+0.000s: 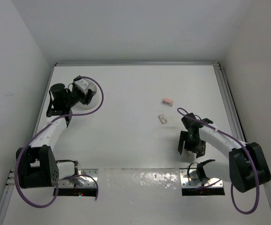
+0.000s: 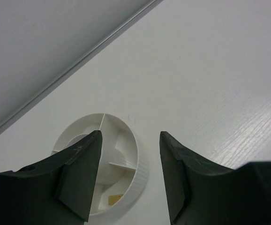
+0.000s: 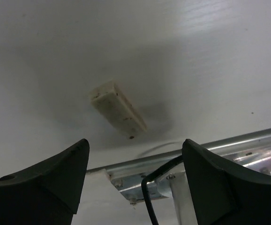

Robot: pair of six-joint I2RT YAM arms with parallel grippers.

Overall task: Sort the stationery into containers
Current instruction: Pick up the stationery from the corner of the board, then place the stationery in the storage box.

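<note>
The left pincer [image 2: 130,137] hangs right over the low round white bowl [image 2: 140,159] at the far left of the white surface [image 1: 126,136]. Its two dark fingers stand apart and hold nothing. Thin walls cut the bowl into parts, and a small tan piece [image 2: 116,198] lies in one of them.

The right pincer [image 3: 135,145] is low over the near right side of the surface. Its fingers are spread wide and it is empty too. A long white and tan block [image 3: 119,110] lies flat on the surface in front of it. The block sits beyond the fingertips and a little off the middle of the gap. The shiny metal rail [image 3: 248,140] at the near edge is close by. The top view does not show this block, so the arm most likely hides it.

The block's long side runs on a slant. It goes neither straight across the gap nor straight along it. The pincer would likely have to reach forward and turn a bit so the fingers can close on the two long sides.

A pink eraser [image 1: 168,101] and a small tan block [image 1: 163,118] lie apart from each other, farther out on the surface, a little to the left of the right pincer. The right arm is much nearer to all three things. The left arm is well apart from them, over by the bowl.
</note>
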